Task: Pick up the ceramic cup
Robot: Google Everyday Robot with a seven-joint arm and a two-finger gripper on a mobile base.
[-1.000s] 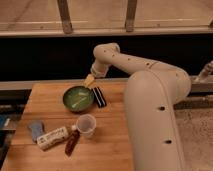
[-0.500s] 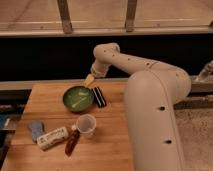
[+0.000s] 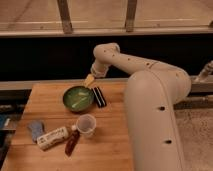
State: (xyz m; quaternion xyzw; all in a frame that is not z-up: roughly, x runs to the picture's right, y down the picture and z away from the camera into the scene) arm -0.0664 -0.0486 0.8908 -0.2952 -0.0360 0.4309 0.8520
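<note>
The ceramic cup (image 3: 86,125) is small and white with a pale inside. It stands upright on the wooden table (image 3: 112,145), in front of the green bowl (image 3: 78,98). My gripper (image 3: 90,80) is at the end of the white arm, above the far rim of the green bowl, well behind the cup and apart from it. It holds nothing that I can see.
A black flat object (image 3: 99,96) lies right of the bowl. A dark red bottle (image 3: 72,141), a white packet (image 3: 52,138) and a blue-grey object (image 3: 36,129) lie left of the cup. My arm's big white body (image 3: 155,120) covers the table's right side.
</note>
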